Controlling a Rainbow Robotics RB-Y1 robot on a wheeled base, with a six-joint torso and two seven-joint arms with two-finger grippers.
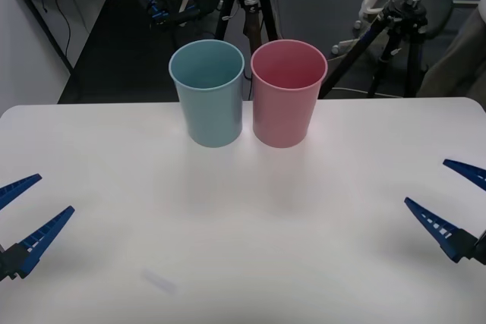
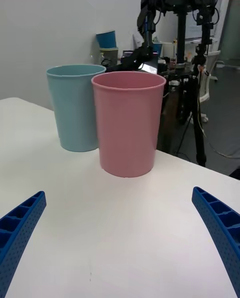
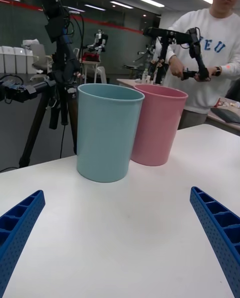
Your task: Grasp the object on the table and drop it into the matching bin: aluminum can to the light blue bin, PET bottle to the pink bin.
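Honestly can't tell where the aluminum can sits right now. Just a faint grey smudge [image 1: 159, 282] on the table [image 1: 342, 263] near the front edge, a bit left of centre, too blurred to call. Going by the task alone: probably light, thin-walled and slick, so easy to dent or squirt out sideways if pinched hard. Best to grab around the middle of the body with a gentle squeeze, staying off the rim and pull tab. If lying down, likely to roll away, so worth coming at it square across the round side. On to the containers: light blue bin [image 1: 209, 104] and pink bin [image 1: 287, 108] standing upright side by side at the far middle of the table, just beside each other, maybe touching, hard to say. Light blue on the robot's left, pink on its right. Both open-topped, nothing visible in the parts of the insides that can be seen, though can't see all the way to the bottoms. Left gripper [image 1: 26, 214] held high over the left edge of the table with fingers spread wide, holding nothing. Right gripper [image 1: 448, 196] mirrored at the right edge, also spread wide and empty, both well apart from the bins.
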